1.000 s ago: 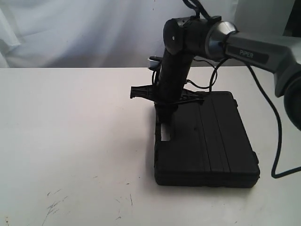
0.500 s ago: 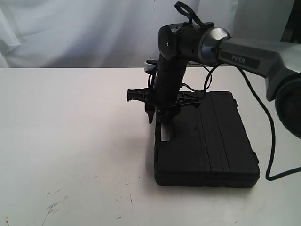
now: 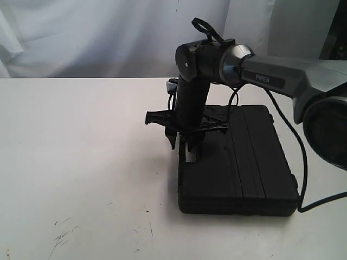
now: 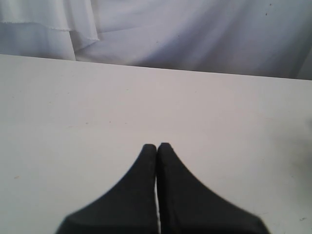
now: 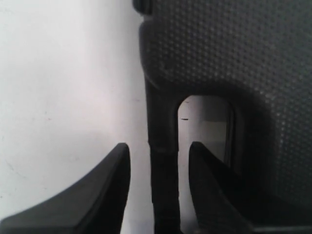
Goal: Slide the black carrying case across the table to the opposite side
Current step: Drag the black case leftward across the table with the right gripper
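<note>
The black carrying case [image 3: 244, 162] lies flat on the right half of the white table [image 3: 81, 162], its handle side facing left. My right gripper [image 3: 182, 147] points down at that handle side. In the right wrist view the right gripper [image 5: 160, 146] is open, with one finger on each side of the handle bar [image 5: 163, 170] and a gap to both. The case's pebbled lid [image 5: 219, 48] fills the far part of that view. My left gripper [image 4: 156, 145] is shut on nothing above bare table [image 4: 146, 87]; it does not show in the exterior view.
A white cloth backdrop [image 3: 97, 38] hangs behind the table's far edge. A black cable [image 3: 303, 162] loops from the right arm down past the case's right side. Dark scuff marks [image 3: 62, 235] sit near the front left of the table.
The right arm has shifted slightly left and the gripper has moved down a little at the handle. The case has stayed where it was.
</note>
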{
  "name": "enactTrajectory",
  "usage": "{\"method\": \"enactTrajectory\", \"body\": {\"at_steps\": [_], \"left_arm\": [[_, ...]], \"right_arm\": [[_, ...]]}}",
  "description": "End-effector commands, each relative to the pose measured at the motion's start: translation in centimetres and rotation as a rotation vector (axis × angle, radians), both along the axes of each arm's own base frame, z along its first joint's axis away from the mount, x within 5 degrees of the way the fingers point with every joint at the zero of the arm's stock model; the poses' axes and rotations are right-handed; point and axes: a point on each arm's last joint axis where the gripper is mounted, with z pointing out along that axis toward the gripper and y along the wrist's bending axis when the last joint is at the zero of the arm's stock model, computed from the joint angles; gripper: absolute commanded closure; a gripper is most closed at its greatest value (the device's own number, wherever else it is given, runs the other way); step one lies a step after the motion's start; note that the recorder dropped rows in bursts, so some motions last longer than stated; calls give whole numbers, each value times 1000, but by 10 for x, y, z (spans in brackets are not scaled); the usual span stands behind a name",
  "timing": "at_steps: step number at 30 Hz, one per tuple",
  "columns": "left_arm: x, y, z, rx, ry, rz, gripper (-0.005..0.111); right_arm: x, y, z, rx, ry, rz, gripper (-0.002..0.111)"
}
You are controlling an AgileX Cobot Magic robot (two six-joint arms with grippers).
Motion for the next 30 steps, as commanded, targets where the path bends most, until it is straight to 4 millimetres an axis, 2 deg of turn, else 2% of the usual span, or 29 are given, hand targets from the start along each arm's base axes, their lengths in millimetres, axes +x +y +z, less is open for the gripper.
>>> {"method": "enactTrajectory", "body": {"at_steps": [1, 6, 20, 30], "left_arm": [[0, 0, -1, -3, -7, 2, 107], [0, 0, -1, -3, -7, 2, 107], [0, 0, -1, -3, -7, 2, 107], [0, 0, -1, -3, -7, 2, 107]], "right_arm": [[0, 0, -1, -18, -5, -6, 71], [0, 0, -3, -22, 0, -6, 75], [-5, 7, -9, -27, 4, 1, 76], [-7, 6, -9, -41, 28, 1, 106]]}}
